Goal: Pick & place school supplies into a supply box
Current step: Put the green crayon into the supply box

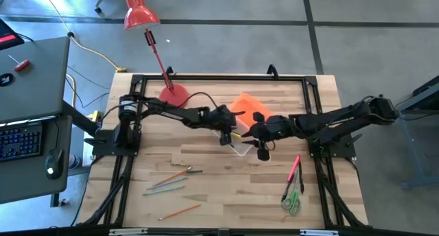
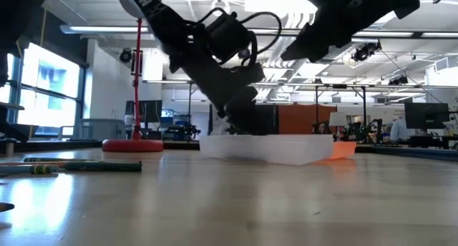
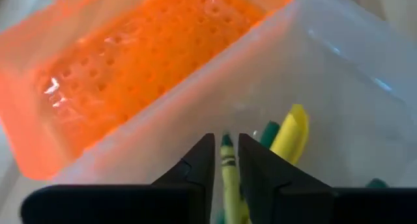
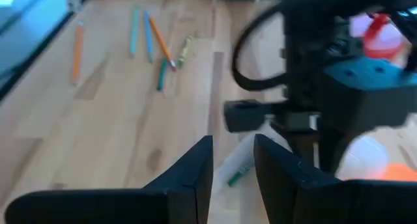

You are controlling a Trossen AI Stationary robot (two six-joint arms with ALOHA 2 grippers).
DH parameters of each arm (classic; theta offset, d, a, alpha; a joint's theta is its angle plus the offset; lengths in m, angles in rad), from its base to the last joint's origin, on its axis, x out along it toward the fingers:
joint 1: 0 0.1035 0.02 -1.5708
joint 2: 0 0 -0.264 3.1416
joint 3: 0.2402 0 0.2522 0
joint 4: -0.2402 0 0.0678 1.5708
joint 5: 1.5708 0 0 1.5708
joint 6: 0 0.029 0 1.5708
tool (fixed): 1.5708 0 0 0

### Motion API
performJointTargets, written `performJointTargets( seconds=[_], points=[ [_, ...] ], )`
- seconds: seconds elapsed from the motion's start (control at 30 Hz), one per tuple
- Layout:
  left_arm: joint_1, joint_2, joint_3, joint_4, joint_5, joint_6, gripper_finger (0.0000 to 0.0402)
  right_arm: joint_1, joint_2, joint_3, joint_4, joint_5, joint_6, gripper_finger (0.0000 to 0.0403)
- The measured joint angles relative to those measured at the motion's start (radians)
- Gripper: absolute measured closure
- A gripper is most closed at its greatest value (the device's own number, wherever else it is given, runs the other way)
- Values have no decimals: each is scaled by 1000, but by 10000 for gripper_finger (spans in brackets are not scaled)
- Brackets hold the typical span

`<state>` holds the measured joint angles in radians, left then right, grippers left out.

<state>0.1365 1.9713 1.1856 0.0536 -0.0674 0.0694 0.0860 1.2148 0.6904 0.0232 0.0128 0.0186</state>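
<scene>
The supply box (image 2: 265,147) is clear plastic and sits at the table's middle, its orange lid (image 1: 248,105) flung open on the far side. My left gripper (image 3: 226,159) hangs over the box, tipped down, fingers slightly open. A green-and-yellow crayon (image 3: 228,178) lies between them, and a yellow supply (image 3: 293,127) and a green one (image 3: 267,133) lie inside the box. My right gripper (image 4: 232,160) hovers open and holds nothing, just right of the box toward the near side. Loose pencils (image 1: 171,181) lie near left; a red pen (image 1: 295,167) and green scissors (image 1: 292,202) lie near right. My left gripper's fingers (image 3: 195,168) stand on either side of the crayon's tip end (image 3: 226,146), coming slanting down from the table's left, along the crayon. Thin slivers of gap show beside it. I cannot tell whether the fingers touch it.
A red desk lamp rests on its round base (image 1: 173,94) at the far left, with a black cable beside it. Both arms crowd the middle. Bare wood lies between the pencils and the scissors along the near edge. A desk with a keyboard (image 1: 20,140) stands off the table's left.
</scene>
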Motion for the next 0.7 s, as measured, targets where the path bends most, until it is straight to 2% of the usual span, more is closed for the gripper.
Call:
performJointTargets(
  seconds=[0.1, 0.17, 0.3, 0.43, 0.5, 0.6, 0.63, 0.7],
  points=[
    [3, -3, 47, -58, -6, 39, 281, 0, 0, -4, 49, -12, 0, 311],
    [2, -8, 85, -169, -19, 62, 271, 0, -1, -4, 82, -13, 0, 311],
    [-12, -55, 200, -479, -21, 126, 264, 0, -1, -4, 121, -13, 0, 311],
    [-35, -86, 291, -877, -96, 134, 270, 0, -1, -4, 126, -7, 0, 311],
    [-47, -120, 317, -1072, -105, 94, 275, 0, -1, -4, 126, 8, 0, 311],
    [-79, -191, 310, -1253, -103, -30, 286, 0, -1, -4, 129, 16, 0, 311],
    [-100, -216, 291, -1295, -104, -77, 289, 0, -1, -4, 130, 16, 0, 311],
    [-152, -281, 231, -1273, -111, -152, 297, -1, -1, -4, 132, 17, -2, 311]
  ],
)
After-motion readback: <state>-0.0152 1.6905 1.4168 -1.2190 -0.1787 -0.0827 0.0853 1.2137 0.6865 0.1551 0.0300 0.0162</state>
